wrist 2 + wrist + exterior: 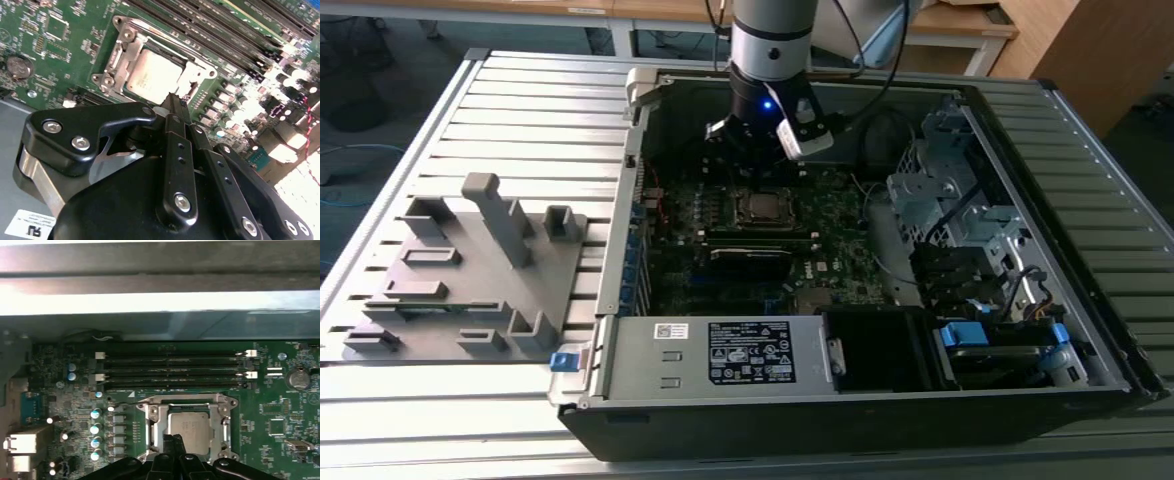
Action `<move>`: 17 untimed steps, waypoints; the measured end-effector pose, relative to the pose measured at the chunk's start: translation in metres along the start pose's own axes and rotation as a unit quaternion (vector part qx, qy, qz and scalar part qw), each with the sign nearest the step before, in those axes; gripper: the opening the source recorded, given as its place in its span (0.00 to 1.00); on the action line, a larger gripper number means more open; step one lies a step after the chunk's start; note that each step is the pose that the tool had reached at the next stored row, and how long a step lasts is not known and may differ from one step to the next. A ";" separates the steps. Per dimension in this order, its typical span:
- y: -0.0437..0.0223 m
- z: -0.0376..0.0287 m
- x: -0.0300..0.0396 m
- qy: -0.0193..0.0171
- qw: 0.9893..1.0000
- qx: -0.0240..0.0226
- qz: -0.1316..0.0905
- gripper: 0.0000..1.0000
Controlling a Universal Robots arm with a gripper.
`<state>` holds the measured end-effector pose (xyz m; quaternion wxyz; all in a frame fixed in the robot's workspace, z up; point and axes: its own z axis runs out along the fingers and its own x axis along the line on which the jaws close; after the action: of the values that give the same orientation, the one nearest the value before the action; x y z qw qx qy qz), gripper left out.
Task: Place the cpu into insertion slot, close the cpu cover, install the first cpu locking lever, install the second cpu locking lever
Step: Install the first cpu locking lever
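Well off from the gripper (175, 100), toward the exterior view's left, I see a grey moulded plastic fixture (460, 270) on the grey slatted tabletop (534, 90). The gripper hangs inside the open black computer case (854, 425), fingers pressed together, with nothing between them that I can make out. Just past its tips the small square silvery-tan cpu (152, 75) lies in the silver-rimmed insertion slot (122, 31). The thin silver cpu cover (150, 427) lies flat around it. Long black memory sockets (172, 371) lie beyond the slot.
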<state>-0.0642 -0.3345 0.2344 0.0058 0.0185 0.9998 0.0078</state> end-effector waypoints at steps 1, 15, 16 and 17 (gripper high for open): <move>-0.0001 0.0000 0.0019 0.000 1.000 0.000 0.000 0.10; -0.0006 -0.0004 0.0138 0.000 1.000 0.000 0.000 0.10; -0.0006 -0.0011 0.0138 0.000 1.000 0.000 0.000 0.10; -0.0005 -0.0021 0.0137 0.000 1.000 0.000 0.000 0.10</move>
<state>-0.0780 -0.3345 0.2363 0.0058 0.0185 0.9998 0.0078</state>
